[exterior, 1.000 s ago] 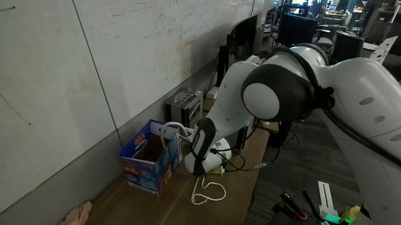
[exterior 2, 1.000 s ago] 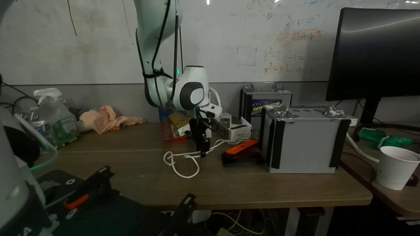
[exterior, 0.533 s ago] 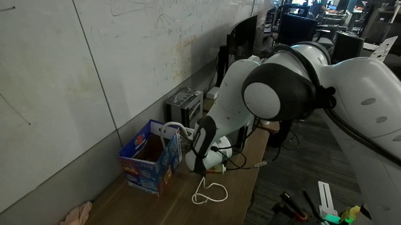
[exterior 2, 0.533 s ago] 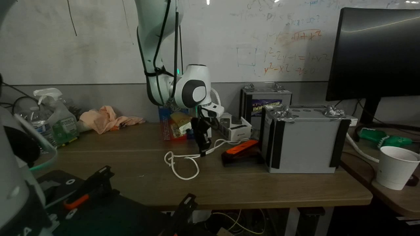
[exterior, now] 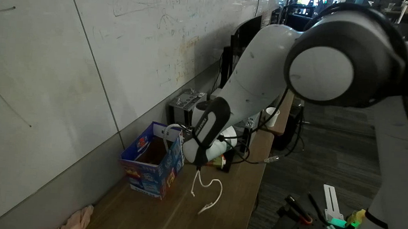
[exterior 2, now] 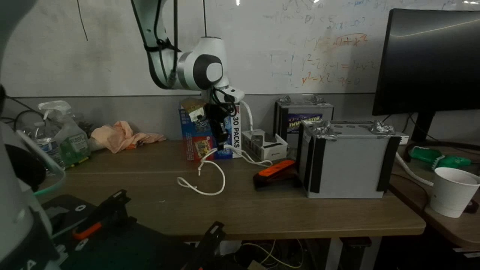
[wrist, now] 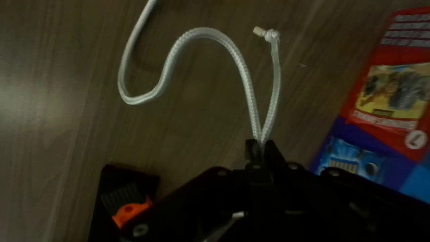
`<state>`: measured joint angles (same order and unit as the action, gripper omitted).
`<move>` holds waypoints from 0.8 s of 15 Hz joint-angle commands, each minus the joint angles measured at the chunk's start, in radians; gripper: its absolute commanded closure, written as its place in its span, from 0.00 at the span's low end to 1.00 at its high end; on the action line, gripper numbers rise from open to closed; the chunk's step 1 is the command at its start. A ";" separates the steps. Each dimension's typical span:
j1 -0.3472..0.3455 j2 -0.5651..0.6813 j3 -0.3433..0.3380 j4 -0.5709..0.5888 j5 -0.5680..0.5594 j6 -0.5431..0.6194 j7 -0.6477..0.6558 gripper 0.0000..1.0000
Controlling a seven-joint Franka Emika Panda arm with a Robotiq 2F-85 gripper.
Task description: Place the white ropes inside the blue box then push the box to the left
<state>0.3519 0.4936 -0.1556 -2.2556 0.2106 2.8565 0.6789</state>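
The gripper is pinched tight on the white rope, up above the table. The hold is near a knotted end, and a long curl hangs beside it. The rope looks light, soft and floppy; it may be a bit slick and swing about. A grip nearer the middle would likely drag less tail (though the knot might stop a slip). Another white strand runs toward the white gadget; I can't tell if it is the same rope.

The blue box stands by the grey wall, top open, near the gripper but apart from it. The rope is outside it, so the gripper should go high over the rim to bring the tail in too. A thick white cord bends up at one corner and could snag. The box looks like thin card, light and easy to dent, so a low push seems best. The white gadget looks just beside it, leaving little room to reach in. On the other side, table stretches toward a peach cloth.
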 commanded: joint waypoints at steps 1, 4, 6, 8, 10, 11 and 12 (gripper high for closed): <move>0.061 -0.230 -0.027 -0.136 -0.058 -0.014 0.120 0.96; 0.087 -0.375 -0.026 -0.189 -0.140 0.005 0.322 0.96; 0.064 -0.472 0.015 -0.208 -0.187 -0.006 0.470 0.98; 0.119 -0.563 -0.025 -0.212 -0.217 -0.022 0.602 0.98; 0.107 -0.648 -0.006 -0.208 -0.291 -0.032 0.756 0.98; 0.089 -0.690 0.013 -0.201 -0.331 -0.041 0.832 0.98; 0.066 -0.731 0.039 -0.197 -0.376 -0.041 0.909 0.98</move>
<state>0.4551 -0.0891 -0.1594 -2.4289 -0.0614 2.8397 1.3907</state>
